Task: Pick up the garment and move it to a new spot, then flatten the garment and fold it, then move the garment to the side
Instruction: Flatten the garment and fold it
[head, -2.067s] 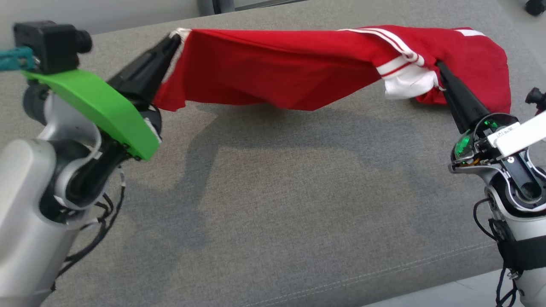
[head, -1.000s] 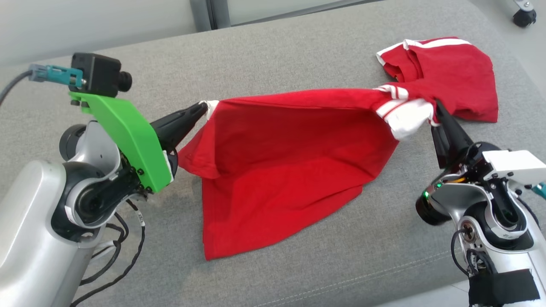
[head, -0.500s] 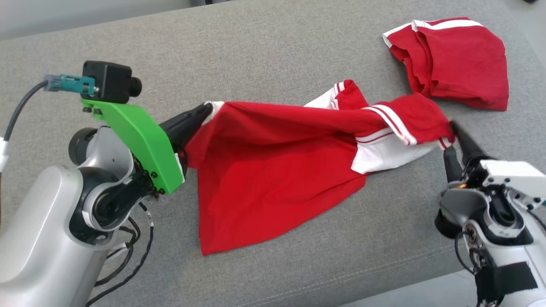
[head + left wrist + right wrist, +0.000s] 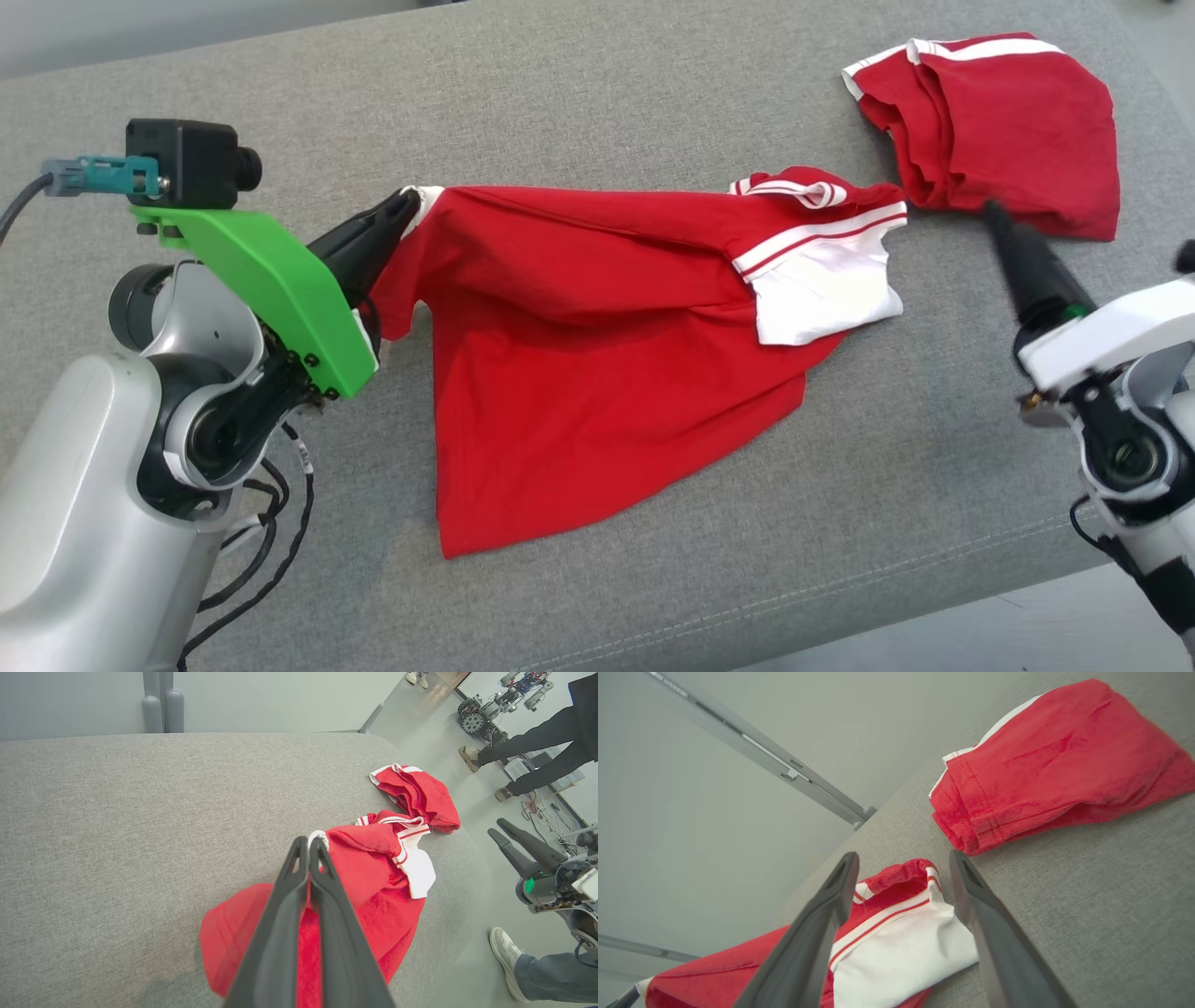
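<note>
Two grippers are seen at the near side of the grey desk. The left gripper is pinched together on a white-edged corner of the red garment, which is held slightly raised there. The rest is spread in creases across the middle of the desk, with its white-panelled sleeve bunched at the right. The right gripper has its fingers parted, with nothing held between them, near that sleeve. Farther back, a folded red garment lies at the right corner. If the sleeve is reached for carelessly, the folded piece may be snagged. With one corner held, the cloth may be twisted rather than flattened.
</note>
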Robot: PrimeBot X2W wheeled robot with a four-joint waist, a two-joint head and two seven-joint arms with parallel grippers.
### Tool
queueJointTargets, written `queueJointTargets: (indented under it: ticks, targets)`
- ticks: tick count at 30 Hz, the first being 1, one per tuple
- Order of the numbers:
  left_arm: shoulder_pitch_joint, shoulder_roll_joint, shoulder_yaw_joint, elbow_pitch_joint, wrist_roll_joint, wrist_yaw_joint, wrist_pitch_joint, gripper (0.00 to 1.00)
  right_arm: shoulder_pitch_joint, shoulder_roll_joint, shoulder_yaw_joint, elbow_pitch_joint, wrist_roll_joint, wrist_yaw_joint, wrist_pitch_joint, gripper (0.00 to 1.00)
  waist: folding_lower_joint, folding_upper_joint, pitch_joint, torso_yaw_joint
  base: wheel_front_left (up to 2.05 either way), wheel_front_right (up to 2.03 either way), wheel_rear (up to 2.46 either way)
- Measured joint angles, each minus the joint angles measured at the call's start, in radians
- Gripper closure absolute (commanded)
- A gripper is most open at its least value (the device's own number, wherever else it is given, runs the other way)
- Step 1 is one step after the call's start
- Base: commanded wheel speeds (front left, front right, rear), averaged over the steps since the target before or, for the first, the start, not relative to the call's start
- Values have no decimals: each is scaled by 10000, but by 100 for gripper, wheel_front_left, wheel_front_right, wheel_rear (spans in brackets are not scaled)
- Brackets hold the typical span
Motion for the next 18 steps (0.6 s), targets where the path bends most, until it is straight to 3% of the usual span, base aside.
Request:
queueJointTargets:
  ticks: [6, 18]
  targets:
    - [-1, -56, 86, 15, 305, 0, -6, 100, 13, -947, 1546, 318, -2284, 332, 169, 0, 0, 0, 64, -18, 0, 0, 0]
    - [-4, -261, 98, -29, 470, -2, 17, 100, -70, -449, 2173, 1455, -2964, 435, 27, 0, 0, 0, 247, 90, 0, 0, 0]
